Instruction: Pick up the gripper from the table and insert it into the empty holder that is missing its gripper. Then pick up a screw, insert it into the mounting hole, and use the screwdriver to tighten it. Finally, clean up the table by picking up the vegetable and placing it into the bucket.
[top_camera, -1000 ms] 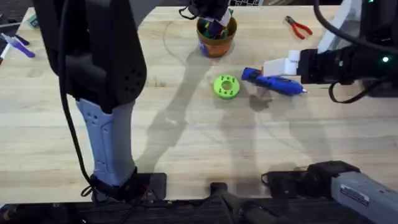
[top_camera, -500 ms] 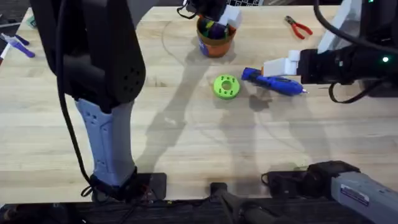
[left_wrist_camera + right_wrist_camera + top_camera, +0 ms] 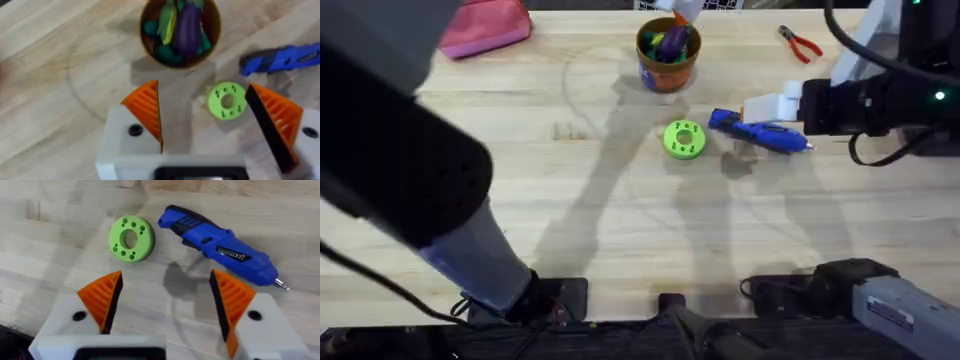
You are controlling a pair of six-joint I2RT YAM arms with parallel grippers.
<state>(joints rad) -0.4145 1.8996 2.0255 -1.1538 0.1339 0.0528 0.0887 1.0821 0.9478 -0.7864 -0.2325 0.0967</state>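
The purple vegetable lies inside the orange-brown bucket among yellow and green toy food; the bucket stands at the table's far middle. My left gripper hangs open and empty above the table on the near side of the bucket, its orange fingers wide apart; it shows at the far edge. The blue screwdriver lies right of centre. My right gripper hovers open and empty just above it. The loose gripper, the empty holder and any screw are out of view.
A green disc with holes lies left of the screwdriver. Red-handled pliers rest at the far right. A pink object sits at the far left. The left arm looms large and dark at lower left.
The left gripper has let go of the vegetable into the bucket and drawn up and back from it. The left arm swung nearer the camera, uncovering the pink object. The right arm is still.
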